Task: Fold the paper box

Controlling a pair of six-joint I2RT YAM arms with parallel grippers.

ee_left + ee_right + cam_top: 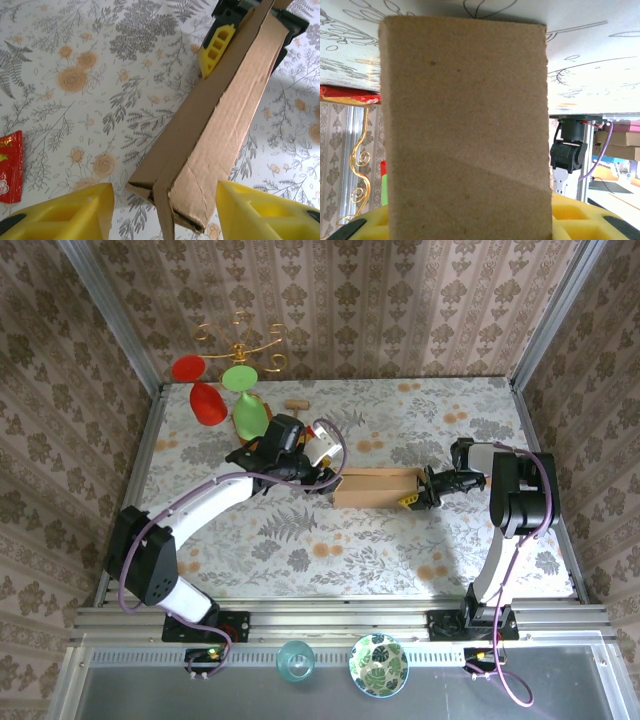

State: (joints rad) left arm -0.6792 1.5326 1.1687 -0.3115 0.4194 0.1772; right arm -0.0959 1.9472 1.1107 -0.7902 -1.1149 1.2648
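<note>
On a table with flowered cloth (300, 550), between walls of patterned wallpaper (350, 300), the plain brown cardboard paper box (372, 487) was at the middle, partly folded. The right gripper (415, 490) was clamped on one end; the left gripper (164, 192) stood half open around the other end, not touching. The cardboard seemed light, stiff and easily creased, best taken at its end walls.

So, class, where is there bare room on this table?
Bare: the near strip in front of the paper box; also the far-right corner behind it. Crowded: far left, around the red glass, green glass and left end effector.
</note>
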